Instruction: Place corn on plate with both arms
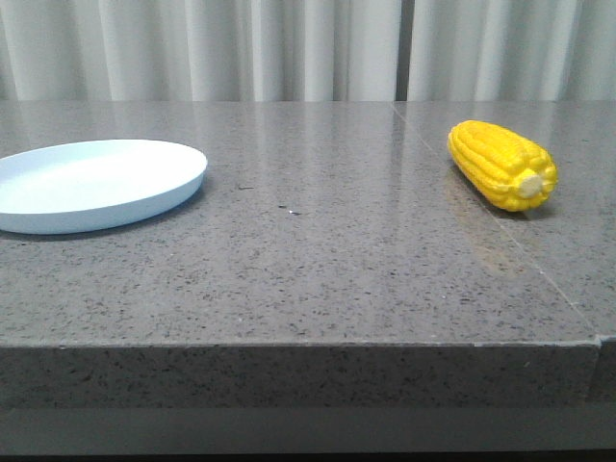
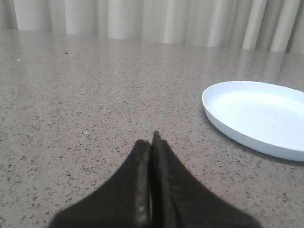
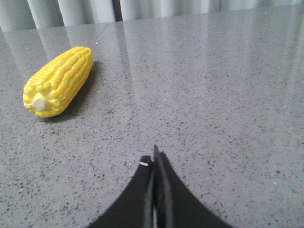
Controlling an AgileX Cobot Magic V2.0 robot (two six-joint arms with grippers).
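Observation:
The yellow corn [image 1: 502, 165] lies on the grey stone table at the right, its pale stub end toward the front. It also shows in the right wrist view [image 3: 58, 81]. The pale blue-white plate [image 1: 96, 183] sits empty at the left, and shows in the left wrist view [image 2: 259, 116]. My left gripper [image 2: 152, 142] is shut and empty, high over bare table, apart from the plate. My right gripper [image 3: 154, 156] is shut and empty, well short of the corn. Neither gripper shows in the front view.
The table's front edge [image 1: 308, 342] runs across the front view. A seam [image 1: 481, 207] in the stone runs under the corn. White curtains [image 1: 308, 48] hang behind the table.

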